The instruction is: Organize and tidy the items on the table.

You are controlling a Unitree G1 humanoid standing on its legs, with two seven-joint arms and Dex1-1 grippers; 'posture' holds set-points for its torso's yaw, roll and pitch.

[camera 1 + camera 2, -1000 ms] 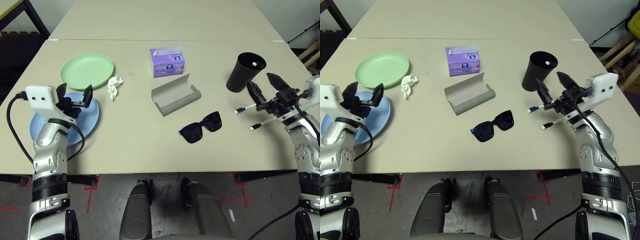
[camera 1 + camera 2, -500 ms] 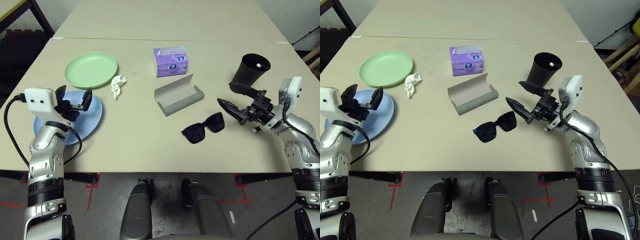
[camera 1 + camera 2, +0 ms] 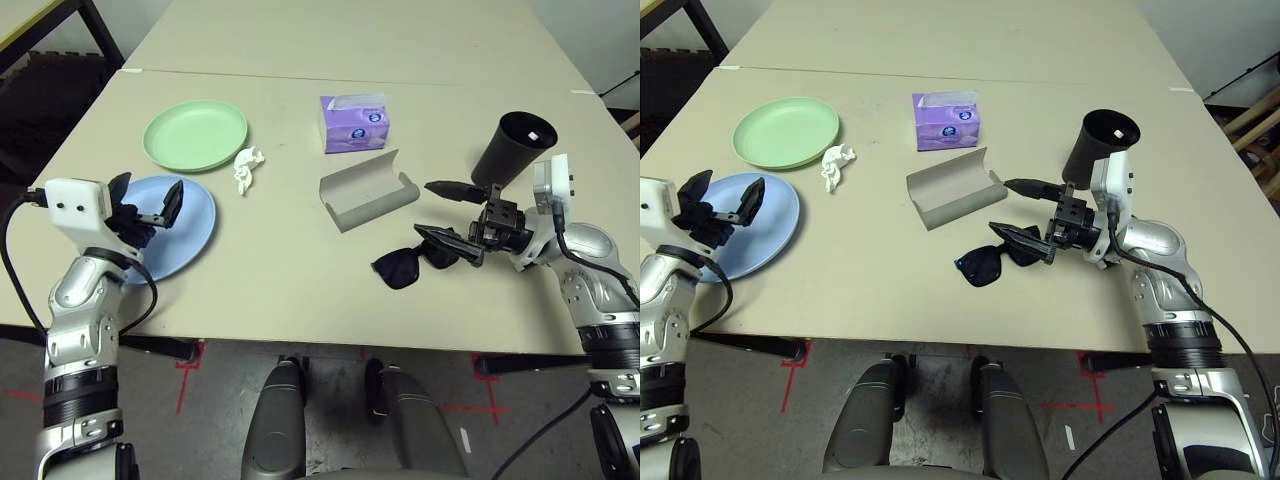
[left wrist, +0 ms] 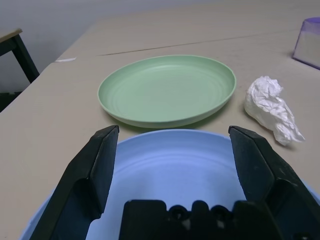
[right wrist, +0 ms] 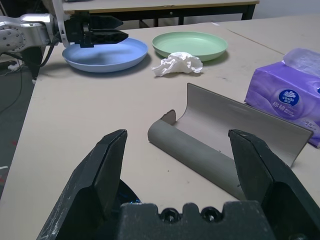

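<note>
**Right arm swings in on the sunglasses as tidy-up gets under way**

The robot's right gripper (image 3: 1025, 216), which a second ago pointed out over the two white pens beside the black cup (image 3: 512, 148), has turned inward across the table (image 3: 300, 290) and now hangs with its two black fingers spread wide and empty, one above and one at the near end of the black sunglasses (image 3: 412, 264). The pens are hidden behind the arm. The turn suggests the sunglasses are the next item to be put away, most likely into the grey glasses case (image 3: 368, 190), which lies open just beyond them with its hollow facing up. On the other side, the left gripper (image 3: 146, 205) has barely shifted; it hovers over the light blue plate (image 3: 185, 235), fingers equally wide and holding nothing, with the pale green plate (image 4: 167, 90) just behind it and the crumpled tissue wad (image 4: 272, 109) to one side of both plates. A purple tissue box (image 3: 355, 122) stands behind the case. Nothing has yet been moved. The sunglasses sit a fair way in from the table's near edge, and bare tabletop stretches between them and the blue plate, giving the right arm free room to lift and carry; the cup close behind its wrist is the one thing it could knock
</note>
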